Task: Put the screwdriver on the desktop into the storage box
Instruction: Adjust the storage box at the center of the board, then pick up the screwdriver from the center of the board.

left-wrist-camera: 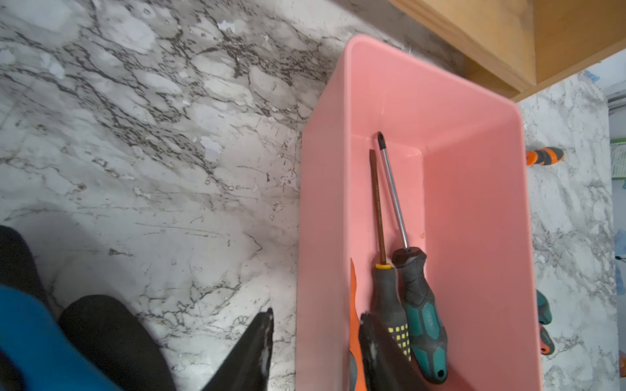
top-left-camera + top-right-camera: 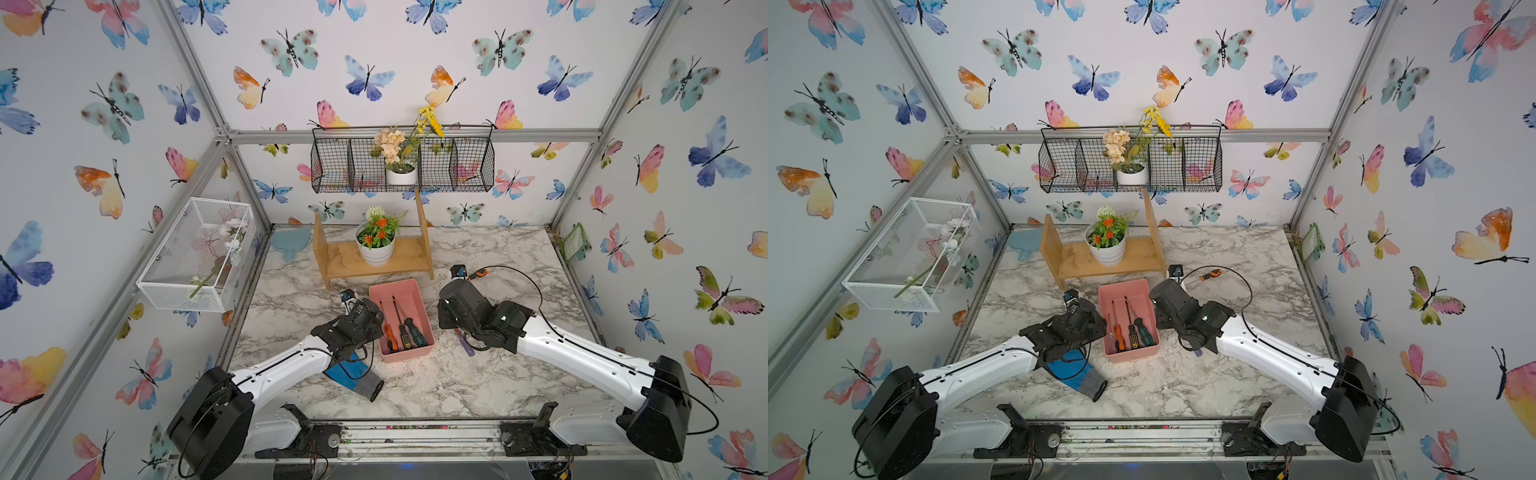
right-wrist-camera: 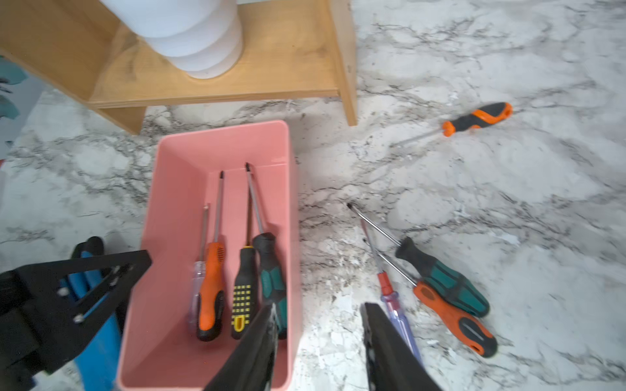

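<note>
Storage box (image 2: 407,354): placed at the middle of the desktop (image 2: 457,386), four screwdrivers (image 3: 242,298) laid inside. Outside it, a teal screwdriver (image 3: 443,276), an orange screwdriver (image 3: 454,318) and a clear-handled screwdriver (image 3: 389,299) are bunched near its wall, with an orange-black screwdriver (image 3: 477,120) farther off. Left arm (image 2: 286,365) and right arm (image 2: 582,353) are stretched forward, flanking the box; left gripper (image 1: 316,315) and right gripper (image 3: 320,306) are each held part-open astride a long wall, nothing grasped.

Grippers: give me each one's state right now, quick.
Left gripper: open, holding nothing.
Right gripper: open, holding nothing.
</note>
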